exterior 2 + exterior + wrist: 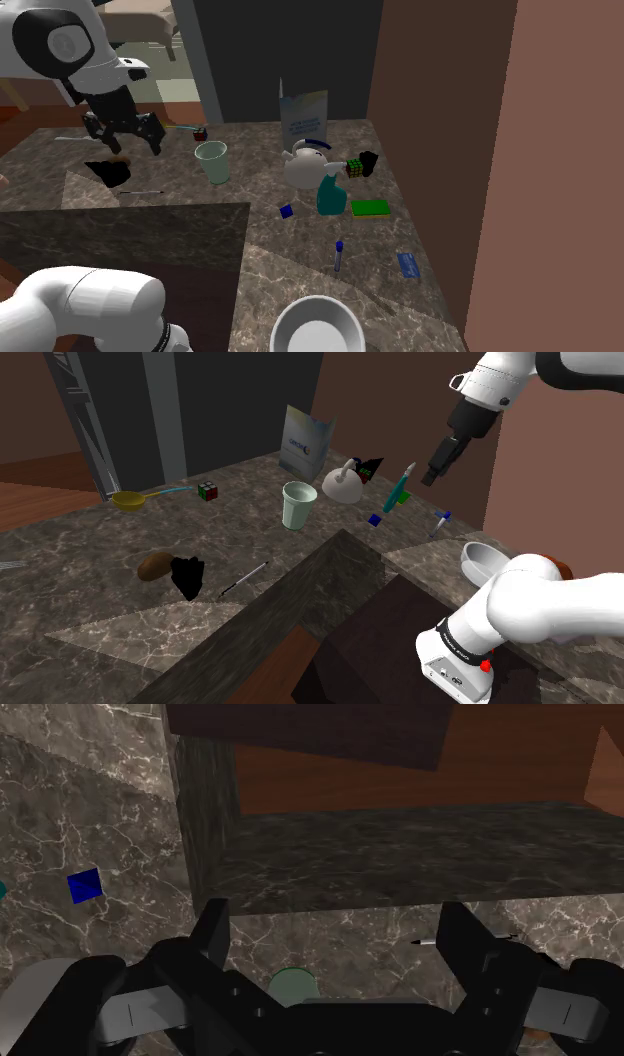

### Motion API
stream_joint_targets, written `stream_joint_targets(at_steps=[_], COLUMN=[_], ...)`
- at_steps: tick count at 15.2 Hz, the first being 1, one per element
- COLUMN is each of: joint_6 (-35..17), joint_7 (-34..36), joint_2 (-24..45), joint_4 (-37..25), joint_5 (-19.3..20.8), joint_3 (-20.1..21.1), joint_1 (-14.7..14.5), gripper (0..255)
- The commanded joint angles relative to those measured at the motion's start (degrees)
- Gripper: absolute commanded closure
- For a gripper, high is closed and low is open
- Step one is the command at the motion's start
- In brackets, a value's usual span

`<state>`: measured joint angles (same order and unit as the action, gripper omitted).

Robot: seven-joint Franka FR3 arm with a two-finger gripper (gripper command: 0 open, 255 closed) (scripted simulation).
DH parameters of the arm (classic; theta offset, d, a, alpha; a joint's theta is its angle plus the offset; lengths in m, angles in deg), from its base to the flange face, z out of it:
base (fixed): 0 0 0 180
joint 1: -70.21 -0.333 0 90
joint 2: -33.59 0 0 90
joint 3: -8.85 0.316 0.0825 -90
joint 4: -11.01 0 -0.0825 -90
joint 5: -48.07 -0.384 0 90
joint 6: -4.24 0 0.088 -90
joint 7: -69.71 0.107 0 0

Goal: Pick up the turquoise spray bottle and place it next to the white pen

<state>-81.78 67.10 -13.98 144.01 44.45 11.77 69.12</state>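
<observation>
The end effector (335,939) hangs open and empty above the surface (90,552). The bottle (328,197), slim, teal, possibly white-capped, stands well apart from it.

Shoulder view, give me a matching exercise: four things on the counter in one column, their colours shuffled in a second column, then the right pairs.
Things:
1. spray bottle
2. cup
3. small cube
4. spoon

Colours:
A. blue
B. yellow head, light blue handle
C. turquoise
D. pale green

Pairs: 1-C, 2-D, 3-A, 4-B
</observation>
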Motion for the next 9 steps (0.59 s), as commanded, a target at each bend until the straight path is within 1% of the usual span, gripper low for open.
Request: stream_joint_targets(at_steps=[1, 9], joint_6=[0.0, -10.4], joint_7=[0.0, 6.4], joint_2=[0.0, 12.7], joint_4=[0.0, -2.3], joint_5=[0.0, 3.0], joint_3=[0.0, -1.4], joint_1=[0.0, 6.2], gripper=[0, 0])
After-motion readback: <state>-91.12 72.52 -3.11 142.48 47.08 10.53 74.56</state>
